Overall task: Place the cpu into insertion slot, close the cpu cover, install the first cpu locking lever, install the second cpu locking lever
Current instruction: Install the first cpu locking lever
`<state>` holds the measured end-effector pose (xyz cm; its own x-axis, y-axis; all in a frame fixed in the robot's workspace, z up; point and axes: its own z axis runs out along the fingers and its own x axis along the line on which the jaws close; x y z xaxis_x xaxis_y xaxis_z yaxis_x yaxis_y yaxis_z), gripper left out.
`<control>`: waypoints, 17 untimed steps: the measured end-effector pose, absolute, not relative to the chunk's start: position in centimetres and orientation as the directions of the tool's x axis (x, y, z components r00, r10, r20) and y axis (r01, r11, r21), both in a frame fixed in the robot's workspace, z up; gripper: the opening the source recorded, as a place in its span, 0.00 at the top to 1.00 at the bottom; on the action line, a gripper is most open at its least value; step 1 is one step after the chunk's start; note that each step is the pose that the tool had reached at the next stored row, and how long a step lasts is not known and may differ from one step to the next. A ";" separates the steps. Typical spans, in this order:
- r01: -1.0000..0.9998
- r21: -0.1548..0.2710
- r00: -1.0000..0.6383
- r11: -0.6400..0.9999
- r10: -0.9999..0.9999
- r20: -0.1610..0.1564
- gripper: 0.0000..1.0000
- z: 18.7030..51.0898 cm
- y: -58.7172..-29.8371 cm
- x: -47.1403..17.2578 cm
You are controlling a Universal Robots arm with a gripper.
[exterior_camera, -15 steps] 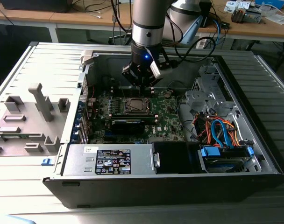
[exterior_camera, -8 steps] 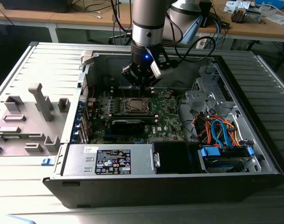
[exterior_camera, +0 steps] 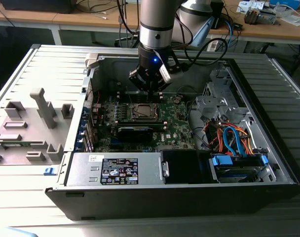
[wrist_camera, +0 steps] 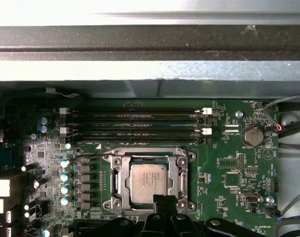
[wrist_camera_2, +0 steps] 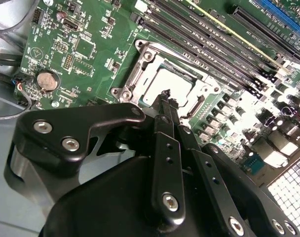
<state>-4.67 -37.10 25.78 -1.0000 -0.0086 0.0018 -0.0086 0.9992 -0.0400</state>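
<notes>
Just above the insertion slot [wrist_camera: 148, 181] hangs the claw [wrist_camera_2: 166, 98], fingers pressed together on nothing; the cpu [wrist_camera: 149, 183] apparently sits seated there, framed by the cpu cover [wrist_camera_2: 192, 85].

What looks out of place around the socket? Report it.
Nothing stands out. The chip lies flat and square in the socket, the metal frame sits level around it, and the end effector hovers at its edge.

A grey ribbed counter [exterior_camera: 288, 89] shows around the open computer case in the exterior view. Along the top edge of the frame stand wooden desks [exterior_camera: 91, 22] strewn with cables [exterior_camera: 98, 7] and small parts.
</notes>
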 end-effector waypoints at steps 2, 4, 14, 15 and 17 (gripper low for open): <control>-0.013 -0.040 -1.000 0.999 -0.013 0.002 0.89 25.8 -37.1 -4.7; -0.017 -0.040 -1.000 0.999 -0.017 0.002 0.89 25.8 -37.1 -4.7; -0.035 -0.040 -0.999 0.999 -0.035 0.002 0.89 25.8 -37.1 -4.7; -0.036 -0.040 -0.999 0.999 -0.036 0.002 0.89 25.8 -37.1 -4.7; -0.042 -0.040 -0.999 0.998 -0.042 0.002 0.89 25.8 -37.1 -4.7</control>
<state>-4.67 -37.10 25.78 -0.9991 -0.0423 0.0018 -0.0424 0.9983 -0.0400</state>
